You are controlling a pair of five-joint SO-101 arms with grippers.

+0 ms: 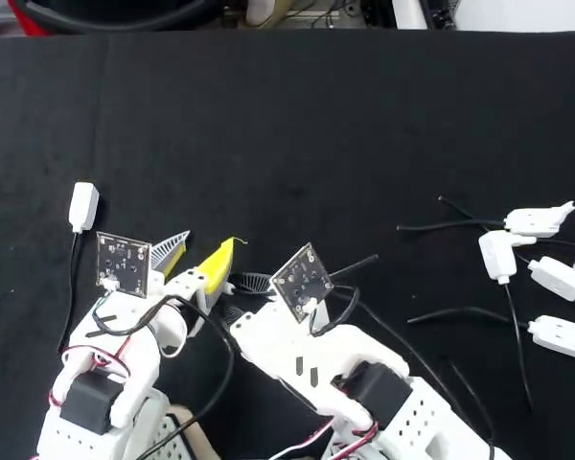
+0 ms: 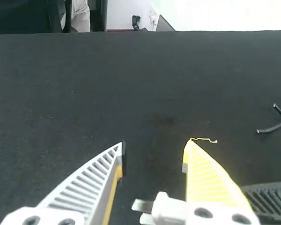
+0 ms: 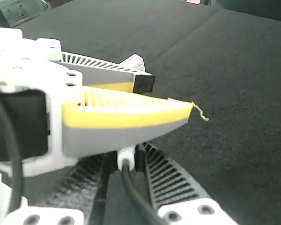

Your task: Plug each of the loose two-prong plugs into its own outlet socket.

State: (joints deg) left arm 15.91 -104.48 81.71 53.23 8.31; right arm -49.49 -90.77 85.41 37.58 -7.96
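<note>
Right now the left gripper [image 2: 154,145] stands spread, jaws wide apart over the black table [image 1: 297,125]. Between them sits a white two-prong plug [image 2: 165,208], just beside the yellow finger [image 2: 203,173]. The right gripper [image 3: 126,161] pinches it along with its black cable [image 3: 133,197]. Four white cable connectors [image 1: 532,221] lie well off to the right gripper's right.

Plug [image 3: 126,156] mostly behind left tool [image 3: 172,95]

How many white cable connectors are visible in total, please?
6. One connector lies at the table's left side; four cluster at its right edge; one plug is held in the right gripper's fingers. More may be hidden under the arms.
</note>
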